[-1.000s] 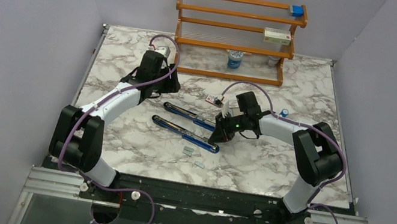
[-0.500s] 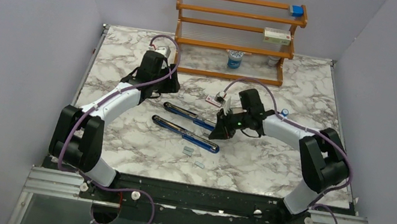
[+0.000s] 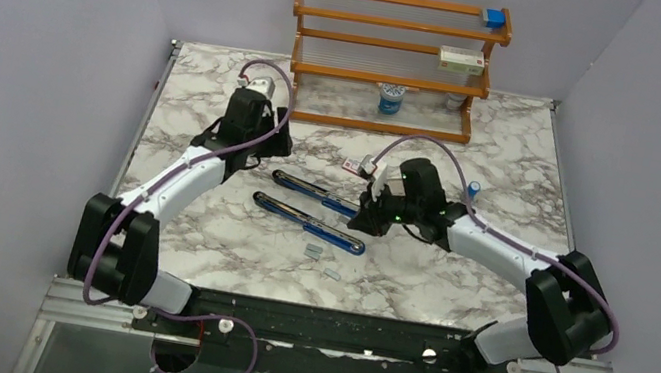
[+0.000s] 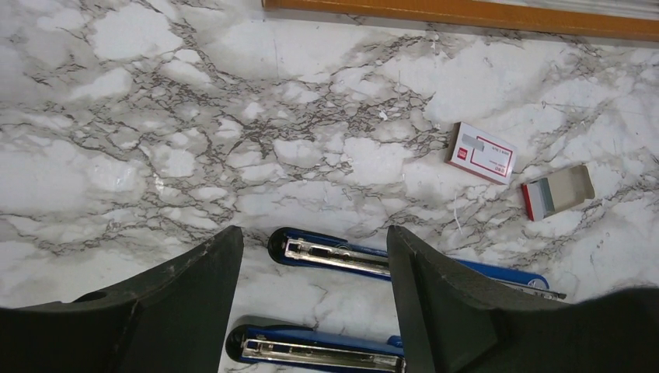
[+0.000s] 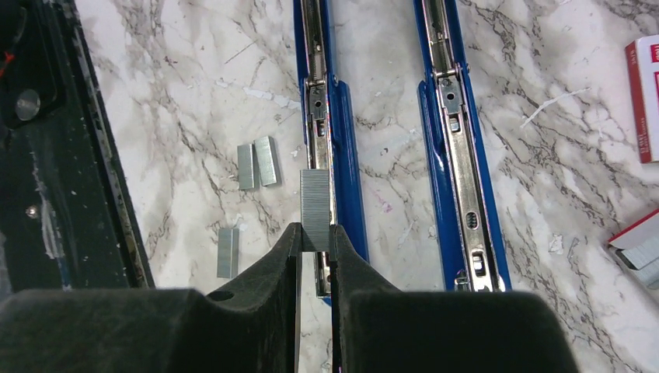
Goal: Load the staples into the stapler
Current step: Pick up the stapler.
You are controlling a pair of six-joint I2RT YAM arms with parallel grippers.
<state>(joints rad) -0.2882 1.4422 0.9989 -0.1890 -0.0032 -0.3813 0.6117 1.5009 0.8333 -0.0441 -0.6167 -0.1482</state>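
Your right arm has swung its elbow out toward the right edge of the tabletop and levelled off. The right gripper [image 5: 315, 233] is pinched narrow on a short silver-grey strip of staples [image 5: 315, 206]. It now hangs over the right-hand end of the nearer of two long blue staplers [image 5: 330, 116], which lie open in the middle of the tabletop [image 3: 453, 278] with both metal channels facing up.

In the right wrist view the strip sits slightly left of the channel and roughly in line with it. I can't tell whether it touches the metal. So you're at the seating step, with the strip not yet in the channel.

Your left gripper [image 4: 313, 237] has just spread wider and eased back toward the far-left corner. It holds nothing and hangs above the left end of the farther stapler.

More loose staple pieces [image 5: 256, 163] lie near the front edge. The small pink-and-white box [image 4: 481, 152] rests beyond the staplers.

My read: nudge the strip right before lowering it, or it may catch on the channel wall.
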